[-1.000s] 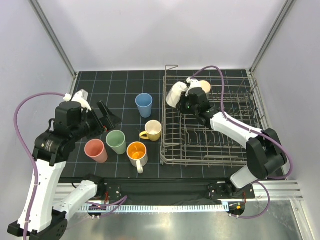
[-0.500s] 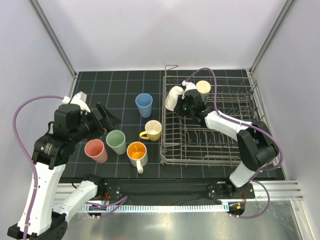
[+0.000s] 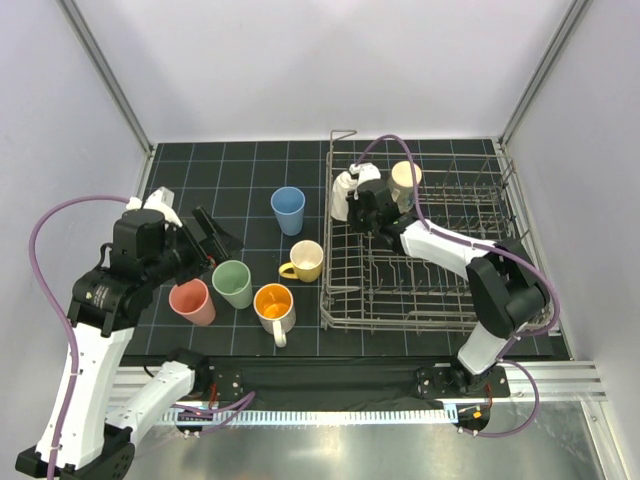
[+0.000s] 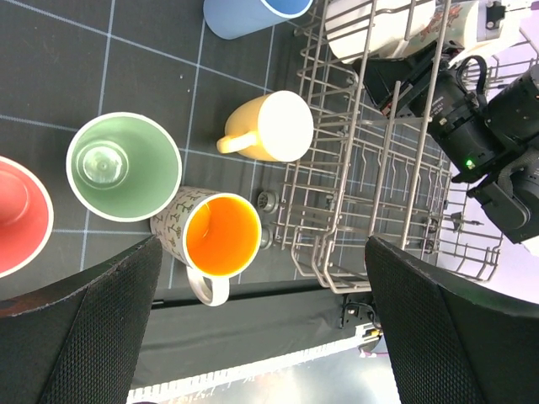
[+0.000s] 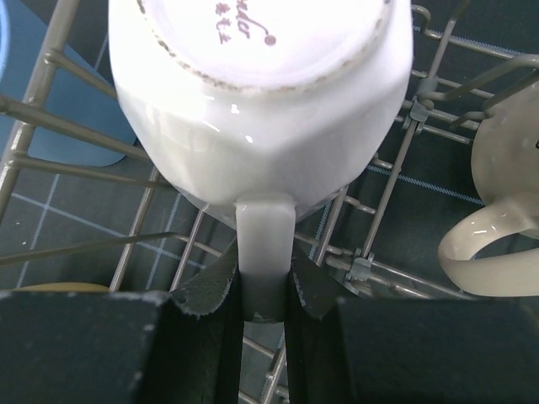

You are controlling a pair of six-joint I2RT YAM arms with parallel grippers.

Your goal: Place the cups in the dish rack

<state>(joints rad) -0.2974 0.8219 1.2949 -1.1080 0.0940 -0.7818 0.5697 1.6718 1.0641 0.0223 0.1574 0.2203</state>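
Note:
The grey wire dish rack (image 3: 430,300) stands at the right. My right gripper (image 5: 264,282) is shut on the handle of a white mug (image 5: 261,93), held upside down over the rack's far left corner (image 3: 343,193). A cream mug (image 3: 405,180) sits in the rack beside it, also seen in the right wrist view (image 5: 505,219). On the mat stand a blue cup (image 3: 288,209), a yellow mug (image 3: 305,260), a pale green cup (image 3: 233,283), a pink cup (image 3: 191,301) and a white mug with orange inside (image 3: 274,304). My left gripper (image 4: 261,328) is open and empty above them.
The black grid mat (image 3: 240,170) covers the table. White walls and metal posts enclose the back and sides. The table's front rail (image 3: 330,385) runs below the cups.
My right gripper has lowered the white mug a little over the rack's far left corner. The left arm has barely moved.

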